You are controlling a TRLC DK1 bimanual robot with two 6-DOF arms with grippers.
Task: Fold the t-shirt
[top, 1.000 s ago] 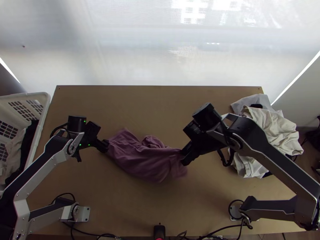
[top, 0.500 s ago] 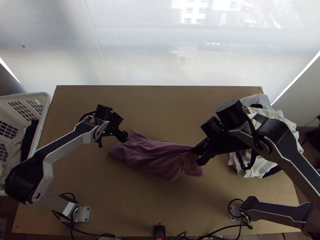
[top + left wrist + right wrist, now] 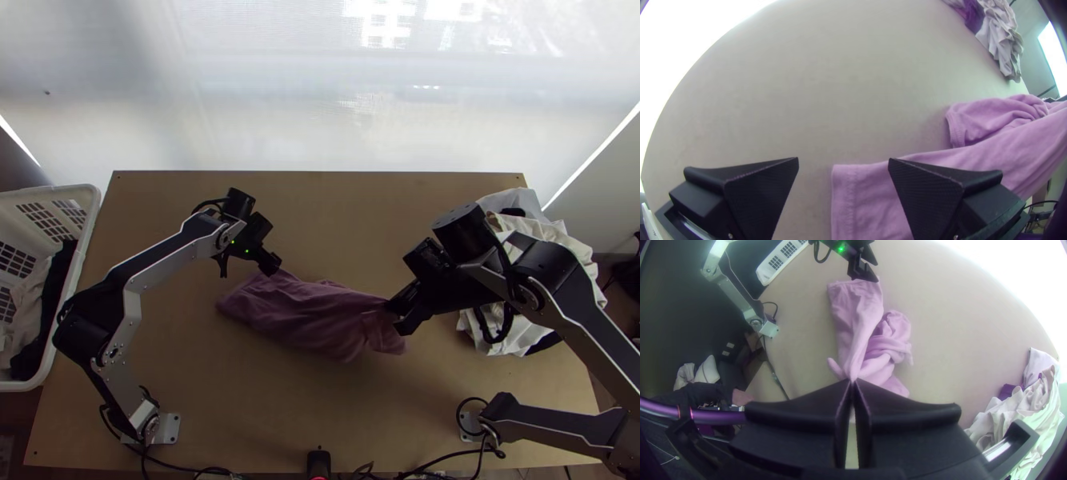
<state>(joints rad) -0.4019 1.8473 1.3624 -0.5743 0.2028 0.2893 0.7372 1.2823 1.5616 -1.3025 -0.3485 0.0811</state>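
T-shirt (image 3: 308,320) lies bunched and drawn out across the middle of the tabletop (image 3: 240,384), the right end effector (image 3: 853,381) pinching one end while the left end effector (image 3: 844,160) has its fingers spread at the hemmed edge (image 3: 843,200) of the other. From here I'd worry about a shallow bite on the left, since the cloth fills just part of that gap and a thin corner could slip out under a pull. Tugging both ends with the middle so rumpled might also leave a twisted strip rather than a flat shirt.
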